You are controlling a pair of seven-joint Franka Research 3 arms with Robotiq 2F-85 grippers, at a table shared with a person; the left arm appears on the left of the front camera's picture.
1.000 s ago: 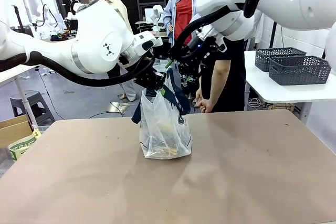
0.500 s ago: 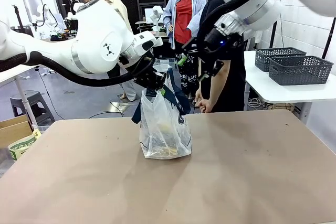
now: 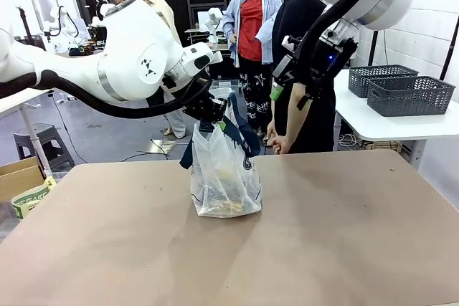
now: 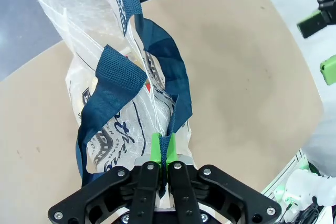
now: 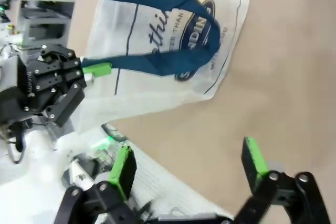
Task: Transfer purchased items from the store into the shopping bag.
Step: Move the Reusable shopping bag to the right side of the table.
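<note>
The shopping bag [image 3: 224, 177], clear plastic with navy straps, stands on the tan table [image 3: 344, 234]. My left gripper [image 3: 213, 114] is shut on one navy strap [image 4: 176, 85] and holds the bag's mouth up; its green pads [image 4: 156, 148] pinch the strap. Purchased items lie in the bag's bottom, among them something yellowish. My right gripper [image 3: 288, 84] hangs open and empty above and to the right of the bag [image 5: 168, 40], its fingertips [image 5: 124, 165] wide apart. The store, a dark grey lattice basket [image 3: 410, 97], stands far right.
The basket sits on a white side table [image 3: 387, 125] beside a second one [image 3: 379, 75]. A person in black [image 3: 305, 105] stands at the table's far edge, hands low, with other people behind. Cardboard boxes [image 3: 21, 180] sit at the left.
My right gripper has drawn back from above the bag's mouth to the right, away from the bag. The left gripper and the bag have stayed put.
</note>
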